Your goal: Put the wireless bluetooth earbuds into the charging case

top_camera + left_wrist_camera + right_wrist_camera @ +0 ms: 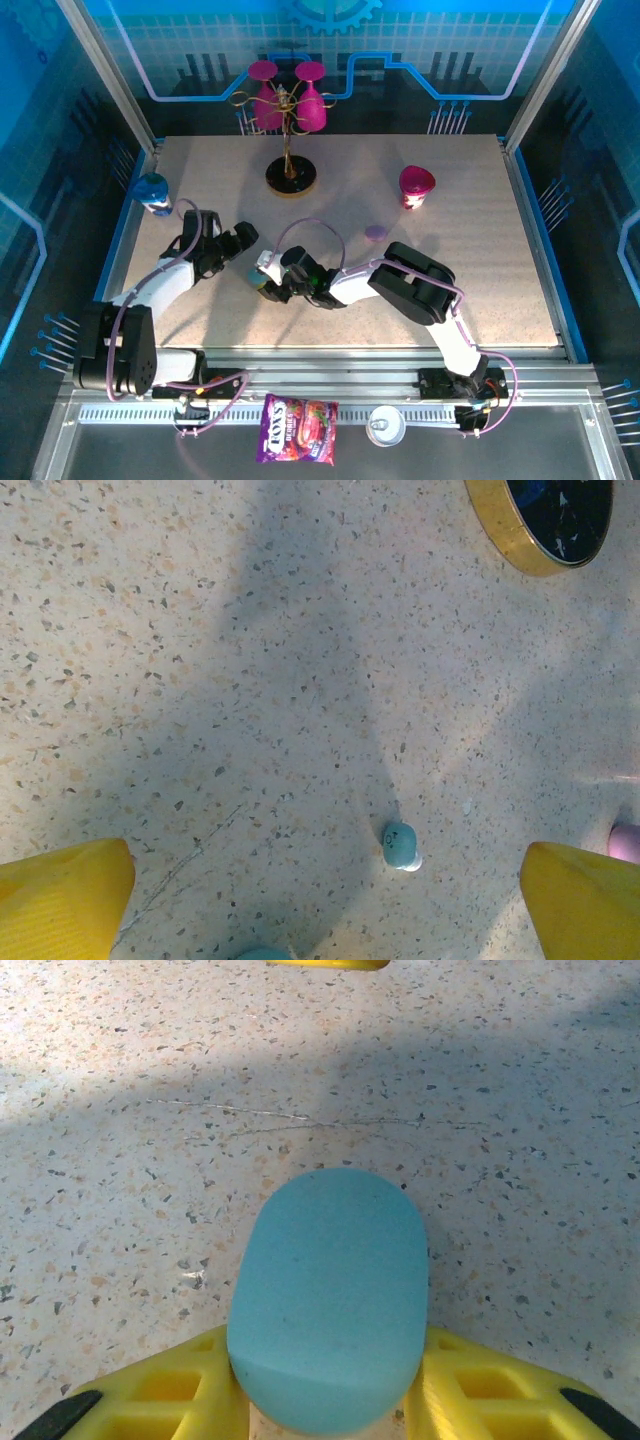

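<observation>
A light-blue, pebble-shaped charging case (328,1290) lies closed on the speckled table. My right gripper (330,1370) is shut on it, one yellow finger pressed against each side. From above, this gripper (270,281) and case (259,282) sit at the table's near middle. One small teal earbud (401,845) with a whitish tip lies on the table between and slightly ahead of my left gripper's (325,905) wide-open yellow fingers (60,895), untouched. The left gripper (245,240) hovers just left of the right one. The case's edge (262,953) peeks in at the bottom of the left wrist view.
A gold-rimmed black stand base (291,178) with pink cups hung above sits at the back middle. A pink cup (415,187) stands back right, a blue cup (153,193) at the left edge. A small lilac piece (376,232) lies right of the grippers.
</observation>
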Action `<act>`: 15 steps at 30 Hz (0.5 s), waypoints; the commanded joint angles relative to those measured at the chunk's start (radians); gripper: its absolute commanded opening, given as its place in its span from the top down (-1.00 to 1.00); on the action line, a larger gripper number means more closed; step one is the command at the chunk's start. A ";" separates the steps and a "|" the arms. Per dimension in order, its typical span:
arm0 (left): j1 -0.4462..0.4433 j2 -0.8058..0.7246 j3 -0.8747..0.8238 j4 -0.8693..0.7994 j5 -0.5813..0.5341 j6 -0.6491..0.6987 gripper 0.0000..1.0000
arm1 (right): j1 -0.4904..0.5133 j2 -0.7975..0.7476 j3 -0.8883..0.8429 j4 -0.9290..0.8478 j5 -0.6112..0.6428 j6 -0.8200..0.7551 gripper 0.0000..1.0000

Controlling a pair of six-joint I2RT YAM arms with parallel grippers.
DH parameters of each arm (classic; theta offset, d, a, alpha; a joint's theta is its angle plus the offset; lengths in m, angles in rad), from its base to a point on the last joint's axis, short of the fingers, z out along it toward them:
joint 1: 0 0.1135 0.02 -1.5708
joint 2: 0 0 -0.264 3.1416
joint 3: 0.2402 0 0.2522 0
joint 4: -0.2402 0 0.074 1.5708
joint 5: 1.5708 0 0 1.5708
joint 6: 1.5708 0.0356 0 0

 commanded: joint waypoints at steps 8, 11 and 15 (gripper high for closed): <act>0.004 -0.097 -0.066 0.083 -0.007 0.037 -0.99 | -0.030 -0.164 -0.125 0.053 -0.042 -0.011 0.26; -0.021 -0.130 -0.091 0.158 -0.002 0.078 -0.99 | -0.057 -0.271 -0.195 0.040 -0.069 -0.016 0.26; -0.077 -0.167 -0.113 0.251 -0.004 0.150 -0.99 | -0.127 -0.429 -0.298 -0.021 -0.163 -0.012 0.26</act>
